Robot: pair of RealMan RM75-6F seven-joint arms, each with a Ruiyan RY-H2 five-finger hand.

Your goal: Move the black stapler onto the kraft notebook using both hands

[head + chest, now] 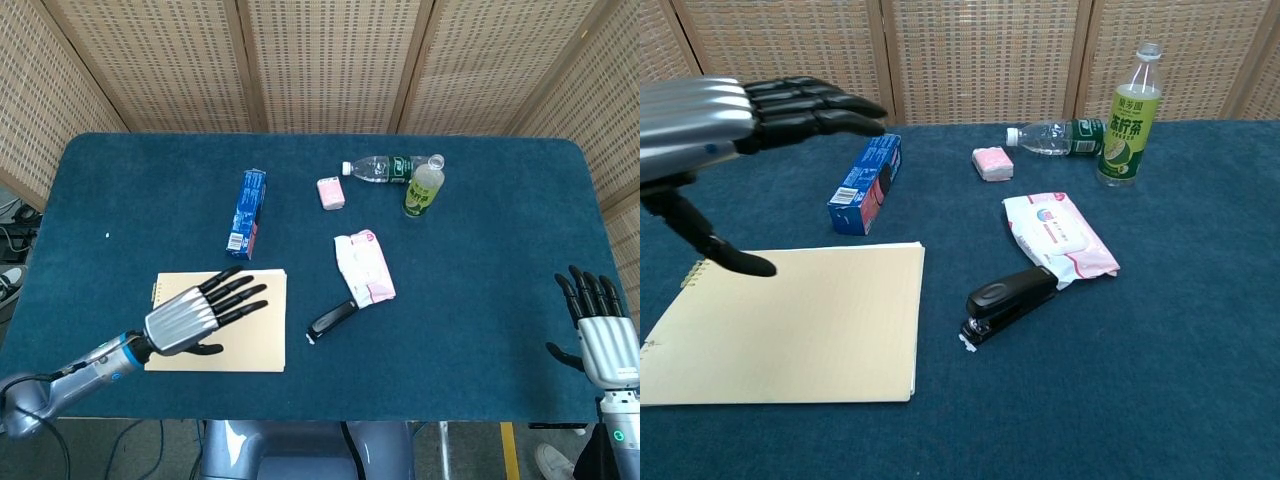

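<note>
The black stapler (333, 319) (1009, 299) lies on the blue table just right of the kraft notebook (255, 335) (810, 325), its far end touching a pink wipes pack (363, 267) (1057, 234). My left hand (196, 314) (715, 125) hovers above the notebook with fingers stretched out and spread, holding nothing. My right hand (603, 336) sits at the table's right front edge, fingers straight and apart, empty; the chest view does not show it.
A blue box (247, 212) (866, 183) lies behind the notebook. A small pink packet (331, 192) (992, 162), a lying clear bottle (380, 169) (1052, 136) and an upright green tea bottle (423, 186) (1127, 115) stand at the back. Wicker screens close off the rear.
</note>
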